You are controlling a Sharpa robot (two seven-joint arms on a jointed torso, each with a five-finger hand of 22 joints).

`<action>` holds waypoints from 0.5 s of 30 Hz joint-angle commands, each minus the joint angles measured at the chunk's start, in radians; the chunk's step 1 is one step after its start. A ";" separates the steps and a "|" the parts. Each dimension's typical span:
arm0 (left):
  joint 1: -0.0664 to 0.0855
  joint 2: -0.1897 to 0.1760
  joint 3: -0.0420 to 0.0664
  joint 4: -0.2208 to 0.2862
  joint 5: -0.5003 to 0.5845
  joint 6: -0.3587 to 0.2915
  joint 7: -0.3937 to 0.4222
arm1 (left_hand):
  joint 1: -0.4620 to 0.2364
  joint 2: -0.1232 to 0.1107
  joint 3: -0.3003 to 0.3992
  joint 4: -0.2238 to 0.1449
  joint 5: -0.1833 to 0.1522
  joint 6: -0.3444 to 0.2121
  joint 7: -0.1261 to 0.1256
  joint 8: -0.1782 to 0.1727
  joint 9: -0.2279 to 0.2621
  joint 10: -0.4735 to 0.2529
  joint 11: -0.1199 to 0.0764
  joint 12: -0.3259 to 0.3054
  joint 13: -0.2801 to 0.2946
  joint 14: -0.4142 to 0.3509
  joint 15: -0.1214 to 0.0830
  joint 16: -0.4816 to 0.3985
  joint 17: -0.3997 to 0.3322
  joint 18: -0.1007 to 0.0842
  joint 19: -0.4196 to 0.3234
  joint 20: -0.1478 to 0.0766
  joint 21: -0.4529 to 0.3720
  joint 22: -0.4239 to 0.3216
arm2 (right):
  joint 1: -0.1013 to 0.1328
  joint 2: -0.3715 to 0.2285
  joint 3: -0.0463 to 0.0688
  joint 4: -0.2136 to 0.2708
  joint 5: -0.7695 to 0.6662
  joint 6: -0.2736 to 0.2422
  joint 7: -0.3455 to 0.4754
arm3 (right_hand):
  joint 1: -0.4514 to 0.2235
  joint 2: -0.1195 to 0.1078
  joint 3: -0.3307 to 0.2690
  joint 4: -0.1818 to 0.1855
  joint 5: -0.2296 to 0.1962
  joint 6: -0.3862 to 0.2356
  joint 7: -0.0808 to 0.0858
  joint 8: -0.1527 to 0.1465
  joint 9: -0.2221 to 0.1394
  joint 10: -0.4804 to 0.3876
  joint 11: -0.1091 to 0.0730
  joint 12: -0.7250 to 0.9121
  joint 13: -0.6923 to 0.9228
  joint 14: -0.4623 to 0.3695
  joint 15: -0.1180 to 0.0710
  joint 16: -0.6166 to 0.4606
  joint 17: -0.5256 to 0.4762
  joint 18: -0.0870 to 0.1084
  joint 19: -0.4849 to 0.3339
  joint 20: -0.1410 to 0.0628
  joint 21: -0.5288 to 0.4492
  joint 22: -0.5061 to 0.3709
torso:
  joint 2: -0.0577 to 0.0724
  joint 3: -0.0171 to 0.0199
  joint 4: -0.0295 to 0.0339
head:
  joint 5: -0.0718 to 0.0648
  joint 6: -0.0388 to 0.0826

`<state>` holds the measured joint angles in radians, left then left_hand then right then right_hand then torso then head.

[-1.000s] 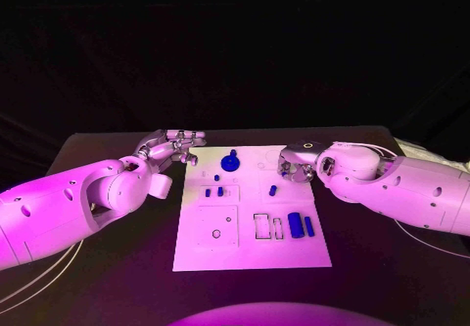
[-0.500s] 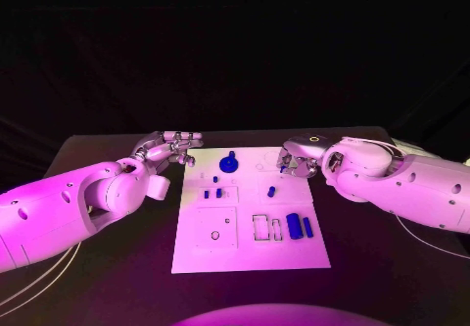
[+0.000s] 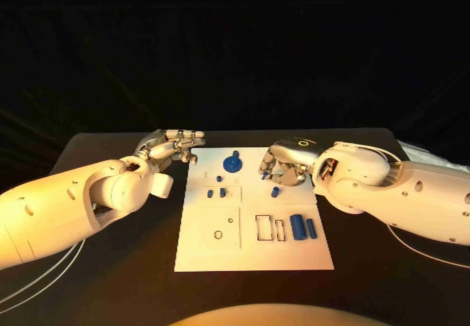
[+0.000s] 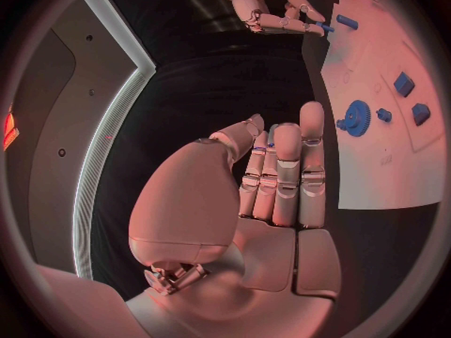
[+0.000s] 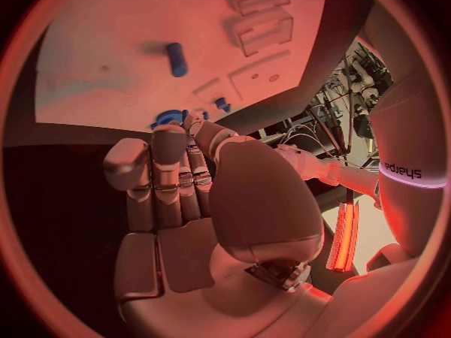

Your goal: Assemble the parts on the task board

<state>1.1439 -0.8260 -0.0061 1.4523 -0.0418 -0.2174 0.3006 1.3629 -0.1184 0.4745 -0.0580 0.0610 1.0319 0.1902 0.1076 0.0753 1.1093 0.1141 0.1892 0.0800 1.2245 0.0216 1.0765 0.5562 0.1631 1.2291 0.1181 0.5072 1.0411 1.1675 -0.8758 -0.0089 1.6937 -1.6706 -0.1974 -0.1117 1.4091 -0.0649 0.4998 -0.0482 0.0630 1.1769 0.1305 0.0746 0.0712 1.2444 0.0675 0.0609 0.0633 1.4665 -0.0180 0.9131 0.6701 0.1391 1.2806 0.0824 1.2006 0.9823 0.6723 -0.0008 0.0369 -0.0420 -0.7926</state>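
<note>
Your left hand (image 3: 174, 147) sat just off the far left corner of the task board (image 3: 252, 255), fingers bunched together and curled with nothing in them, so basically closed on air. The blue gear (image 3: 232, 164) stood on the board just beside that hand, between your 2 hands. Your right hand (image 3: 279, 166) hovered over the board's far right part with its fingers curled in, pinching a small blue peg. A small blue peg (image 3: 275, 192) lay just nearer the robot than that hand, and 2 bigger blue cylinders (image 3: 303, 227) lay side by side further toward the robot.
</note>
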 commanded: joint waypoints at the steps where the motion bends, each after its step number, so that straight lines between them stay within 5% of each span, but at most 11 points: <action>1: 0.000 0.004 0.001 0.006 0.001 -0.003 0.019 | 0.011 0.002 -0.004 -0.004 -0.001 -0.007 -0.002 0.003 0.000 -0.009 -0.001 0.003 -0.001 -0.007 0.001 -0.005 -0.001 0.019 0.000 0.002 -0.003 -0.001 | -0.010 0.021 -0.002 0.035 0.004 0.007 0.011 | -0.006 0.000 0.006 -0.002 0.004 0.003 0.003 -0.006 0.001 0.000 -0.002 0.003 -0.001 0.007 -0.002 0.008 0.004 -0.021 0.005 0.002 0.007 0.004 | 0.001 -0.0010 0.0009 | 0.016 -0.006; 8: 0.000 0.010 0.001 0.011 0.001 -0.003 0.017 | 0.012 0.001 -0.004 -0.005 -0.001 -0.007 -0.002 0.004 0.000 -0.009 -0.001 0.004 -0.001 -0.006 0.001 -0.003 0.002 0.019 0.000 0.002 -0.004 -0.002 | -0.046 0.082 -0.009 0.041 -0.033 0.030 0.014 | -0.009 -0.001 0.008 -0.003 0.002 0.003 0.004 -0.007 0.001 -0.001 -0.001 0.003 -0.001 0.007 -0.002 0.015 0.010 -0.022 0.007 0.002 0.013 0.011 | -0.001 -0.0045 0.0002 | 0.036 -0.016; 15: 0.000 0.018 0.001 0.014 0.001 0.000 0.015 | 0.012 0.001 -0.005 -0.005 -0.001 -0.007 -0.002 0.004 0.000 -0.009 -0.001 0.004 -0.001 -0.004 0.001 0.000 0.008 0.019 0.000 0.002 -0.004 -0.002 | -0.096 0.136 -0.016 0.003 -0.057 0.061 0.011 | -0.013 -0.001 0.011 -0.003 -0.001 0.001 0.005 -0.007 0.001 -0.004 0.000 0.003 -0.001 0.008 -0.001 0.026 0.021 -0.022 0.008 0.003 0.017 0.016 | 0.001 -0.0014 -0.0019 | 0.054 -0.024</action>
<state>1.1438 -0.8108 -0.0061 1.4619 -0.0418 -0.2206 0.3027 1.3629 -0.1184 0.4717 -0.0608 0.0610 1.0319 0.1901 0.1076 0.0752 1.1058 0.1106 0.1892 0.0801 1.2245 0.0217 1.0765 0.5635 0.1631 1.2291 0.1181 0.5072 1.0403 1.0759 -0.7463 -0.0248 1.7043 -1.6924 -0.1750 -0.1053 1.4078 -0.0663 0.5028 -0.0512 0.0598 1.1764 0.1308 0.0728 0.0715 1.2423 0.0696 0.0604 0.0608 1.4665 -0.0180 0.9355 0.6898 0.1235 1.2805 0.0824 1.2154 0.9977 0.6726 -0.0036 0.0362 0.0061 -0.8130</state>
